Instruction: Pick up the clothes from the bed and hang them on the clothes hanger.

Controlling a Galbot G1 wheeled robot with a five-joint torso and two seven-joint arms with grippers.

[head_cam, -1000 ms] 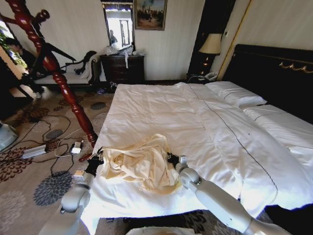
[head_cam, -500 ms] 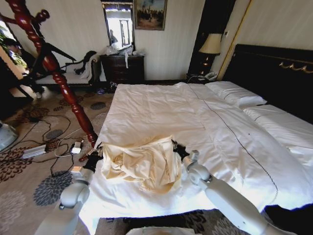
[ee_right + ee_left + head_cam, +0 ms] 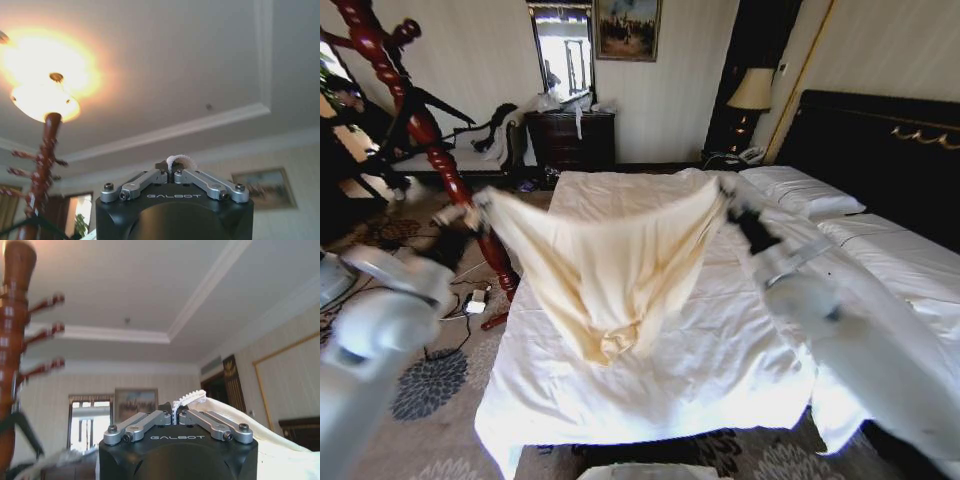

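So the left gripper point(image 3: 470, 213) is up beside the red-brown turned wooden coat stand point(image 3: 430, 140), pinched tight on one top corner of the pale cream-yellow thin shiny garment point(image 3: 610, 265); the cloth hangs stretched between both grippers, sagging to a point in the middle, lifted clear above the wide bed with wrinkled white bedding point(image 3: 720, 340); the right gripper point(image 3: 728, 190) is raised over by the white pillows point(image 3: 800, 192), clamped on the other corner.
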